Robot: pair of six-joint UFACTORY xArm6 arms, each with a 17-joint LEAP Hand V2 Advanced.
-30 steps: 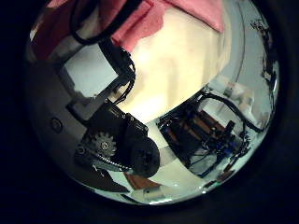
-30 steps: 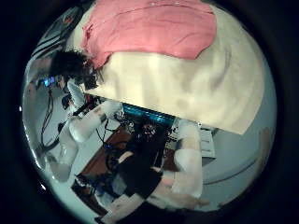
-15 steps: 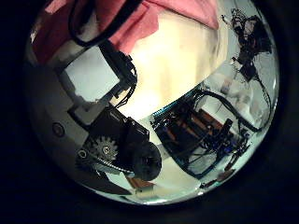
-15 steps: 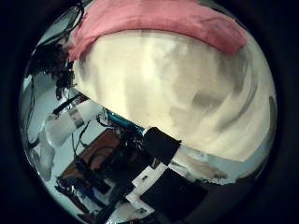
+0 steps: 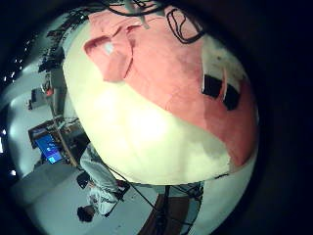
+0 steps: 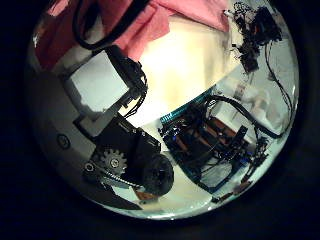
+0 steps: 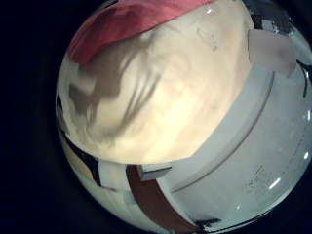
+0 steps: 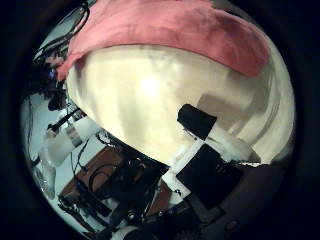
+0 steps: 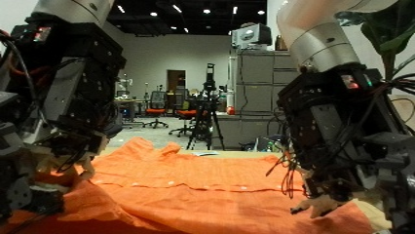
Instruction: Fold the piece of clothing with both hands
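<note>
An orange garment (image 9: 195,185) lies spread flat on the pale table. My left hand (image 9: 32,185) hangs over the garment's near corner, fingers relaxed. My right hand (image 9: 331,185) hangs at the garment's other side, fingers loosely bent and holding nothing. The left little finger side palm view shows the garment (image 5: 166,69) spread over the table (image 5: 137,127). In the left thumb side palm view my own fingers (image 6: 125,165) are over bare table (image 6: 190,70), with cloth (image 6: 150,25) beside them. The right thumb side palm view shows a finger (image 8: 205,135) over bare table (image 8: 140,100), away from the garment's edge (image 8: 160,30).
The right little finger side palm view shows bare table (image 7: 156,88), its edge (image 7: 224,127) and a strip of garment (image 7: 127,24). A rack of equipment (image 6: 215,145) stands past the table edge. Chairs and a tripod (image 9: 207,107) stand behind the table.
The right thumb side palm view has shifted: the table looks closer and my own finger has come into view. The left thumb side palm view has shifted only slightly. The garment lies as before.
</note>
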